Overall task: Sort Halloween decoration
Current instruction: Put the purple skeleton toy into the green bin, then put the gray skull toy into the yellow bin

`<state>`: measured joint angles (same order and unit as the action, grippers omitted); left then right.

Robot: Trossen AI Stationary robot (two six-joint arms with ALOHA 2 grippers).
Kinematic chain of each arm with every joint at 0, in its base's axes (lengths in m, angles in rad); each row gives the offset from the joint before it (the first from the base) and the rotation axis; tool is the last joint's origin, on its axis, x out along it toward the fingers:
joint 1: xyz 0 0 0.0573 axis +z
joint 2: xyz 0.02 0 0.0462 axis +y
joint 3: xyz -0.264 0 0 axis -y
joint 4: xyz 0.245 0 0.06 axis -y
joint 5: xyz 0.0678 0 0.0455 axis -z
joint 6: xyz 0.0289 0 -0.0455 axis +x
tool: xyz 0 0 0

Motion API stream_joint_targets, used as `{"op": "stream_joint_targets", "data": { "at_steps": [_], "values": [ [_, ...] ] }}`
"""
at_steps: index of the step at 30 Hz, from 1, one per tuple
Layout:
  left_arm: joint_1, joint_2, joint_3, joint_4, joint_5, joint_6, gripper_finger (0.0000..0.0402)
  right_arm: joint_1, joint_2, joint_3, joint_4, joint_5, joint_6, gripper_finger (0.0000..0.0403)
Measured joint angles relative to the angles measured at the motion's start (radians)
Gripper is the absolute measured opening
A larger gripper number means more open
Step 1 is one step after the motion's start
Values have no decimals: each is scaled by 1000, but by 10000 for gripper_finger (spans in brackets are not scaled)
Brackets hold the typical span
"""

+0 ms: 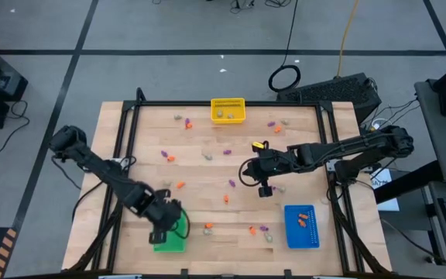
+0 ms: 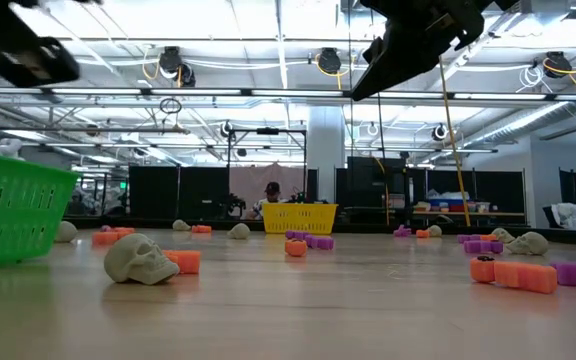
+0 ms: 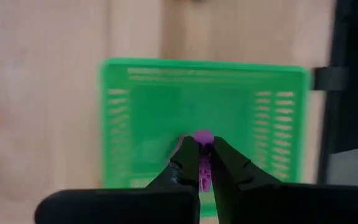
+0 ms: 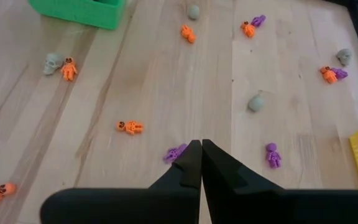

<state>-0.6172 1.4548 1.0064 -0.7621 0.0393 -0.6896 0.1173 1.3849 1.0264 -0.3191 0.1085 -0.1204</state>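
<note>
From above, the wooden table carries three bins. The yellow bin stands at the middle of the far edge, the blue bin near the front right corner, and the green bin at the front edge, left of the middle. The left gripper hangs over the green bin. The right gripper is above the middle of the table, a little to the right. Small orange, purple and pale trinkets lie scattered over the surface; some orange ones already lie in the blue bin.

At table height, the green bin fills the left side. A pale skull lies just beside an orange piece on the near surface. The yellow bin stands at the far edge.

In the left wrist view, the left gripper is closed on a purple trinket, held directly over the inside of the green bin.

In the right wrist view, the right gripper has its fingers pressed together with nothing between them. A purple figure lies on the table just beside the fingertips, and an orange figure lies a little farther away.
</note>
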Motion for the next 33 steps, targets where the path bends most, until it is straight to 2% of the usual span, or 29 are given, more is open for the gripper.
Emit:
{"op": "stream_joint_targets", "data": {
  "at_steps": [6, 15, 20, 27, 33],
  "values": [
    [-41, 22, -22, 24, -69, -136, 11, 0, 0, 0, 0, 0, 7, 2],
    [-36, 141, -34, 46, -70, -143, 12, 0, 0, -1, 1, 0, 13, 2],
    [-36, 166, -34, 47, -66, -143, 43, 0, 0, 0, 1, 0, 12, 2],
    [-9, 145, 6, 4, -31, -76, 102, 0, 0, -1, 1, 0, 10, 2],
    [32, 105, 97, -111, -39, 55, 111, 0, 0, -1, 1, 0, 9, 2]
  ]
}}
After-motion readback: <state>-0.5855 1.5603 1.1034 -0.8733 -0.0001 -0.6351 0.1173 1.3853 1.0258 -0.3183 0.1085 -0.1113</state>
